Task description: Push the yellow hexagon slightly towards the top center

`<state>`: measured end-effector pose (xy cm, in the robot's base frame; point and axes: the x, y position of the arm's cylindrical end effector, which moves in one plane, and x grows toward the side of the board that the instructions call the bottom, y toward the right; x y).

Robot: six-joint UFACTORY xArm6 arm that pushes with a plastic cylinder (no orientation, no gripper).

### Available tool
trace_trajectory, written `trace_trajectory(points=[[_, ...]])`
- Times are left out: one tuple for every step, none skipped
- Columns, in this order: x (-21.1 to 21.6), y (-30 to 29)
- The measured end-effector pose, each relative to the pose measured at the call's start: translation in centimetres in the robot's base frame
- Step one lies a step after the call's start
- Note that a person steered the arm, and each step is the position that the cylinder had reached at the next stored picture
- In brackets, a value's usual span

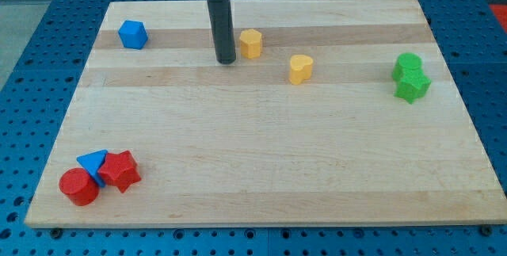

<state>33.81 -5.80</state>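
The yellow hexagon (251,43) stands near the view's top, a little left of centre. My tip (226,60) rests on the board just to the hexagon's left and slightly below it, with a small gap between them. A second yellow block, heart-shaped (301,68), lies to the hexagon's lower right.
A blue block (133,34) sits at the top left. Two green blocks (410,76) touch each other at the right. A red cylinder (78,186), a blue triangle (93,162) and a red star-like block (120,170) cluster at the bottom left. The wooden board (269,153) lies on a blue table.
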Motion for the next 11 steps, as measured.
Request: trace_trajectory(points=[[-0.8,1.4],[-0.8,2.6],[-0.8,3.4],[-0.8,3.4],[1.1,3.4],[2.9,4.2],[3.4,5.0],[2.6,5.0],[0.0,5.5],[-1.9,5.7],[-1.9,5.7]])
